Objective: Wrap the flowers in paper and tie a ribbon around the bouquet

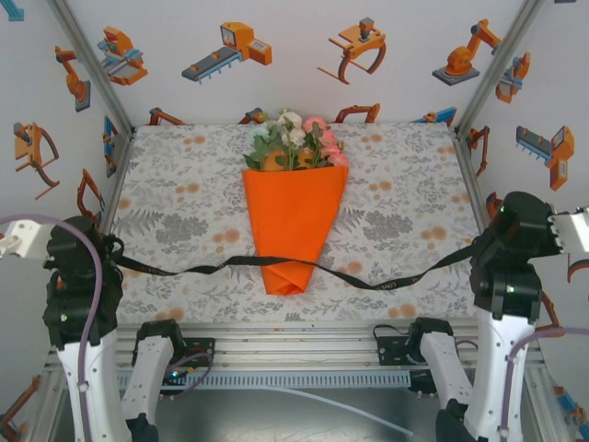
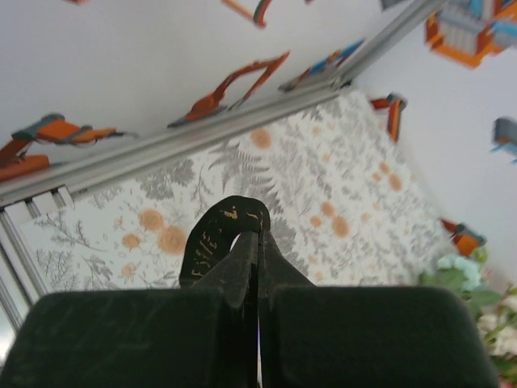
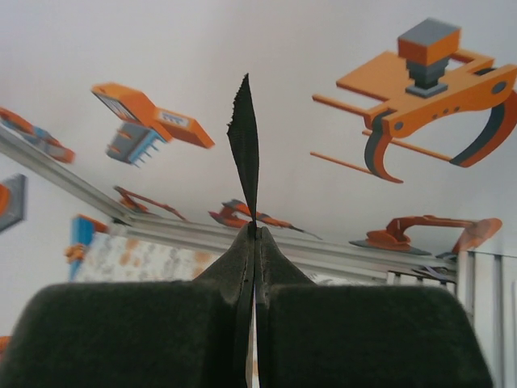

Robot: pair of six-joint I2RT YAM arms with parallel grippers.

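paper [image 1: 294, 221]: plain bright orange
flowers [image 1: 296, 140]: pink, white, pale green
ribbon [image 3: 245, 145]: black
tablecloth [image 1: 184, 207]: grey-and-orange floral print

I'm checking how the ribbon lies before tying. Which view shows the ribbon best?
Top external: the ribbon runs whole from the left gripper, across the narrow end of the bouquet, to the right gripper. Each wrist view shows one short end pinched between shut jaws.

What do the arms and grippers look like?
Left arm and right arm: white lower links, black upper joints, a grey-purple cable along each. Left gripper and right gripper: matte black jaws tapering to thin tips.
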